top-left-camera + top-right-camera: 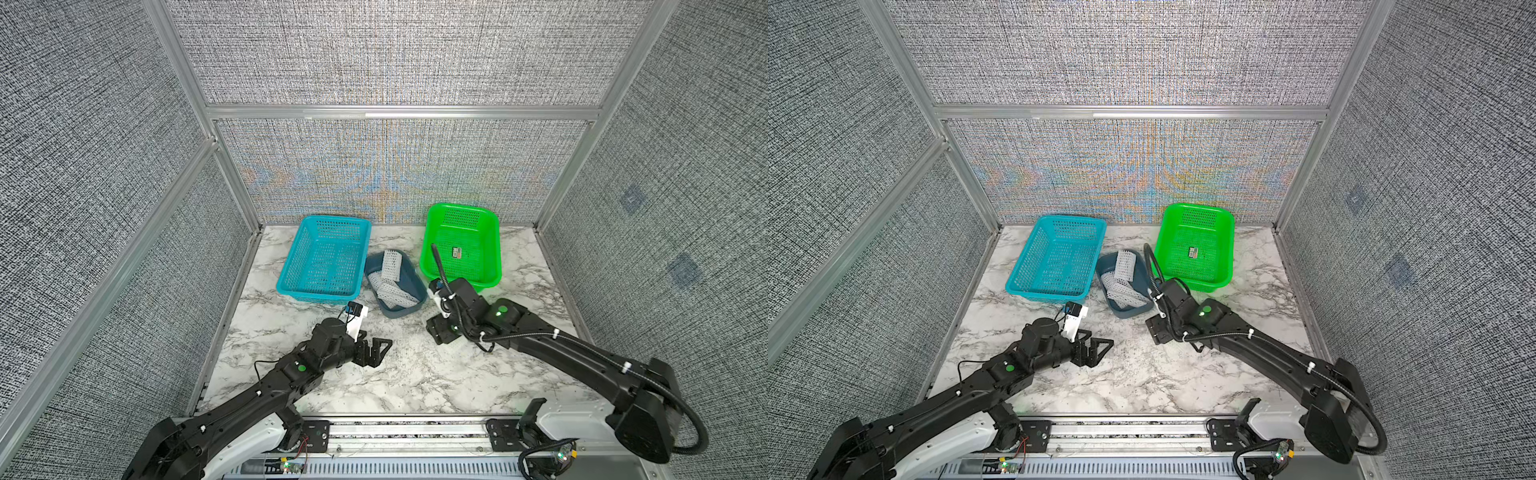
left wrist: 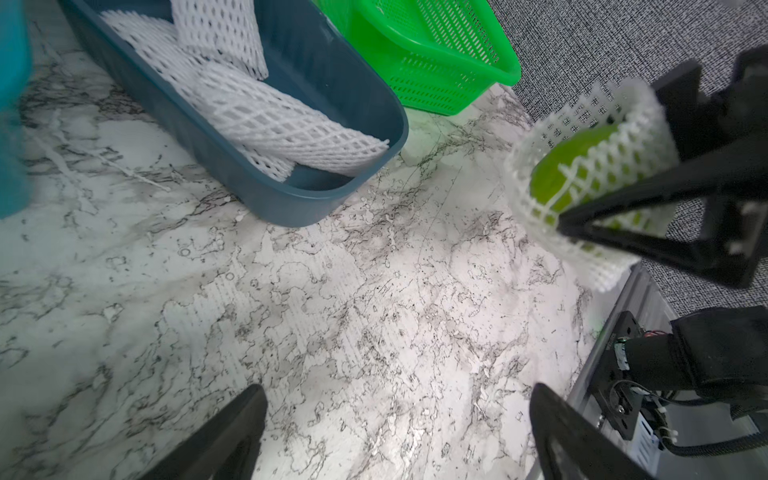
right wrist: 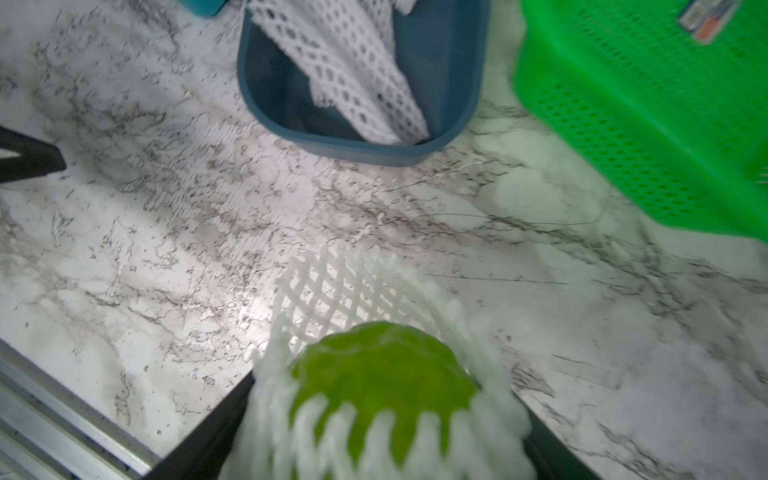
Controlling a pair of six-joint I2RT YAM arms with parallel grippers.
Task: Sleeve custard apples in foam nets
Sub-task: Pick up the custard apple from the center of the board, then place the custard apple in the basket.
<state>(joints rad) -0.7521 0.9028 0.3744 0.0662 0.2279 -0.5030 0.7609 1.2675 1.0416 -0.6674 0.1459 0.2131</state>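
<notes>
In both top views the left gripper (image 1: 374, 344) lies low over the marble counter (image 1: 415, 374), lower middle of the frame. Its fingers are spread wide with nothing between them. The right gripper (image 1: 441, 329) sits right of centre, aimed toward the lower left, and its own body hides its fingers and their load. Farther back, a turquoise basket (image 1: 298, 253) and a green basket (image 1: 1165, 249) flank a dark blue tray (image 1: 412, 270) that holds the spare foam nets (image 1: 392, 272).

The left wrist view shows what those views hide. At the right of the frame the right gripper's fingers (image 2: 648, 195) clamp a foam net (image 2: 524, 174) with the custard apple (image 2: 559, 170) inside. The sleeve's long axis runs right to left across the frame, and its open mouth faces left. Yellow-green fruit shows through the mouth and the mesh. The left fingers (image 2: 232, 432) enter from the bottom edge, far apart over the counter.

The right wrist view is blurred. It looks along the sleeve, whose long axis runs from bottom centre up the frame. The custard apple (image 3: 382, 374) fills the near end of the foam net (image 3: 332, 286). The slack open end reaches up toward the dark blue tray (image 3: 457, 137). A dark finger presses each side of the sleeve at the bottom edge. One left fingertip (image 3: 29, 162) pokes in at the left edge, well apart from the fruit.
</notes>
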